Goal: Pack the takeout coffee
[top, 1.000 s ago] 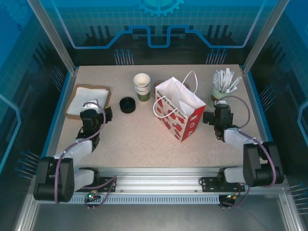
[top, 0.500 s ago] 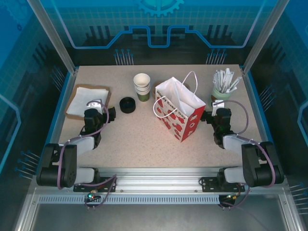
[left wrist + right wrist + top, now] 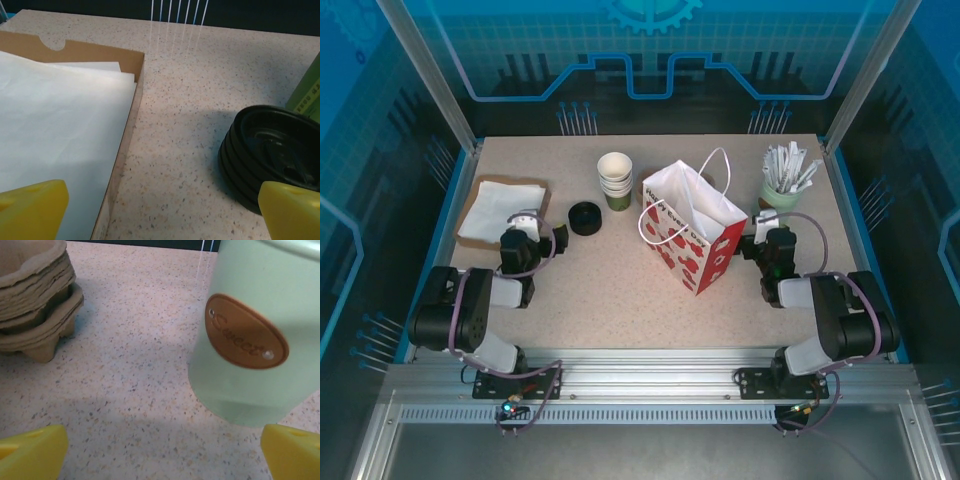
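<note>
the left gripper [image 3: 161, 214] is hanging low over the speckled beige table [image 3: 590, 290], its yellow fingers [image 3: 32, 210] spread wide apart with nothing between them. ahead of it on the left, a shallow brown cardboard tray [image 3: 75, 50] is holding white paper sheets [image 3: 55, 130]. ahead on the right, a short stack of round black plastic lids [image 3: 272, 150] is sitting on the table, near a stack of lidless green paper cups with white rims [image 3: 615, 178].

the right gripper [image 3: 162, 454] is also hanging low, fingers wide apart and empty. it is facing a pale green canister [image 3: 250, 340] that is carrying a brown oval label and holding white sticks [image 3: 788, 160]. a stack of brown pulp cup carriers [image 3: 35, 295] is standing to the canister's left.

a red-and-white paper bag with white handles [image 3: 695, 240] is standing open-topped between the two arms. whether the takeout coffee, the small green paper cup with a round black plastic lid, is sitting inside that bag i cannot tell.
</note>
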`<control>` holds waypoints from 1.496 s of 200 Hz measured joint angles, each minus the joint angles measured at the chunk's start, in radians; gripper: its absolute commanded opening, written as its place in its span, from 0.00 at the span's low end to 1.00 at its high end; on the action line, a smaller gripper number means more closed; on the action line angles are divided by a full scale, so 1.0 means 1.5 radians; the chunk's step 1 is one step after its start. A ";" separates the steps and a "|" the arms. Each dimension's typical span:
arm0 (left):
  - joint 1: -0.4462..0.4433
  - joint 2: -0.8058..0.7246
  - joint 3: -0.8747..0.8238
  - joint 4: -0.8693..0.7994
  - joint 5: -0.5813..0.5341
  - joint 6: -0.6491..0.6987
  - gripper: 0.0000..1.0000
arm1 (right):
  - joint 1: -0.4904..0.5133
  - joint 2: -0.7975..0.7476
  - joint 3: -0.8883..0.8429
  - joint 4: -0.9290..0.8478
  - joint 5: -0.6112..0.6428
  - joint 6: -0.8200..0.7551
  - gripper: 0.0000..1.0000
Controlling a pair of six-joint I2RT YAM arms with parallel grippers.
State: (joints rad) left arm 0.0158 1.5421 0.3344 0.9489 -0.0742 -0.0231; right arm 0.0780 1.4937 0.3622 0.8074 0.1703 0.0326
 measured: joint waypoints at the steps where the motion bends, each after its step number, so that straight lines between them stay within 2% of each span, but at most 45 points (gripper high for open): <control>1: 0.000 0.000 0.002 -0.001 0.000 0.000 0.99 | 0.000 0.000 0.001 -0.001 0.000 0.000 1.00; 299: -0.008 0.000 0.023 -0.032 -0.002 0.005 0.99 | 0.000 0.001 0.026 -0.022 -0.012 -0.010 1.00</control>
State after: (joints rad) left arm 0.0036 1.5421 0.3691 0.9016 -0.0769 -0.0158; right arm 0.0780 1.4956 0.4007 0.7746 0.1520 0.0174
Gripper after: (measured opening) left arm 0.990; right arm 0.999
